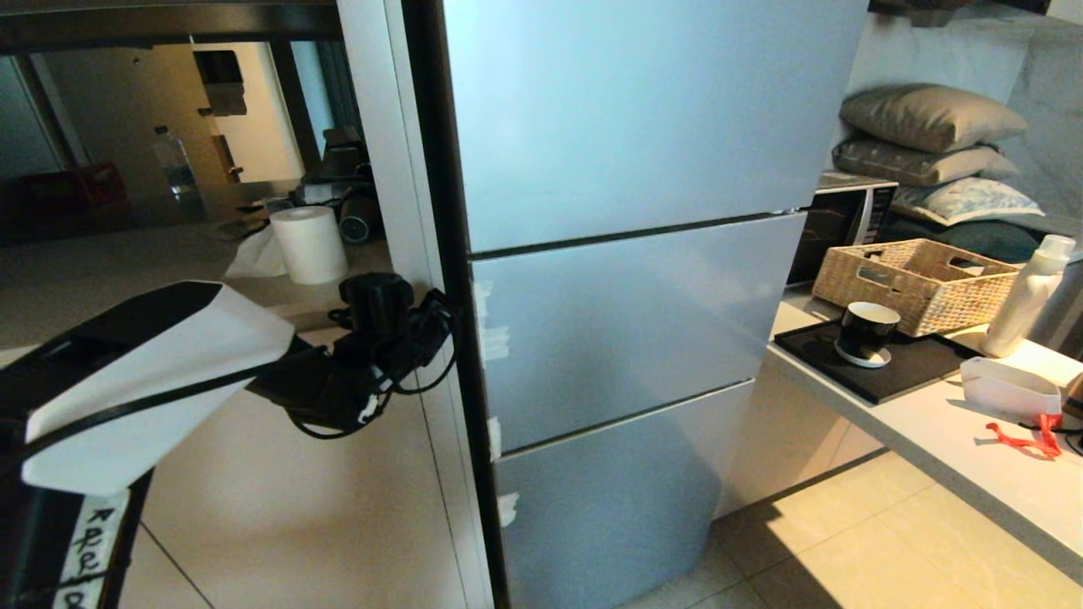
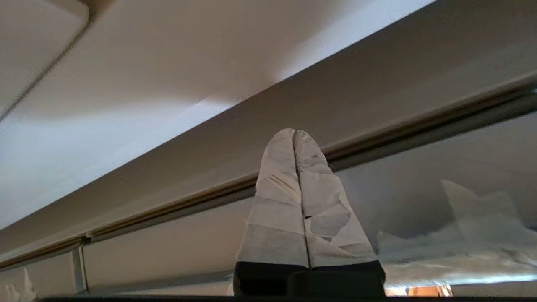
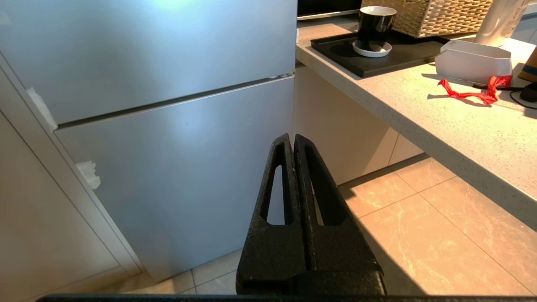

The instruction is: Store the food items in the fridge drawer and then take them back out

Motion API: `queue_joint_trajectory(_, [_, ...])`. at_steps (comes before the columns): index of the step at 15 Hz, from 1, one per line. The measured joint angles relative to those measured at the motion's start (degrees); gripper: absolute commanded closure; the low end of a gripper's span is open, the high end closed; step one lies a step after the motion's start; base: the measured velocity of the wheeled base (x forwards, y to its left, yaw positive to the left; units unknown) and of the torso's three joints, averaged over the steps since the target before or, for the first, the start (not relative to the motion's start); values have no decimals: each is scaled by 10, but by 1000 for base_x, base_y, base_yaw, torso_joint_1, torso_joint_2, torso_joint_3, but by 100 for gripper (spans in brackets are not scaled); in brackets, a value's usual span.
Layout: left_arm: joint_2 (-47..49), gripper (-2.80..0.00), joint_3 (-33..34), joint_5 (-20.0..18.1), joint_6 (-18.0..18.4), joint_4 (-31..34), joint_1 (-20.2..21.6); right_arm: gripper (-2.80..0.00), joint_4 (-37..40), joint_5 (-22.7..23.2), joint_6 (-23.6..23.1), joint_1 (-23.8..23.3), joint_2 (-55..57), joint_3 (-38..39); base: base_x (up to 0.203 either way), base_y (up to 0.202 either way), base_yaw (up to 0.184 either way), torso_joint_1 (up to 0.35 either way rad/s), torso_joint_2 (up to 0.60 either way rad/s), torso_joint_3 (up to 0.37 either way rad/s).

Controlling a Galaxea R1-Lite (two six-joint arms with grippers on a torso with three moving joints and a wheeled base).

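Left tool [image 2: 295, 134], clenched and empty, reaches level toward the closed fridge's [image 1: 626, 313] left edge, its nearer arm; right tool [image 3: 293, 140] hangs clenched and empty low before the lower door; drawer and food items unseen, presumably behind those doors

Dim overall in head view, left room dark; warm sunlight patches on floor tiles [image 1: 854, 541] and counter [image 3: 461, 121], hard shadows under counter edge; soft sheen on fridge doors [image 1: 626, 321]; left wrist view blurry, murky; wide-angle bending at edges
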Motion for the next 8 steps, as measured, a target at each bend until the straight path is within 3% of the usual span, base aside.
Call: queue_joint_trajectory(8, [5,0,-9,-1,25,-2,-22,0,0,0,0,0,0,0,0,0,0,0,0,0])
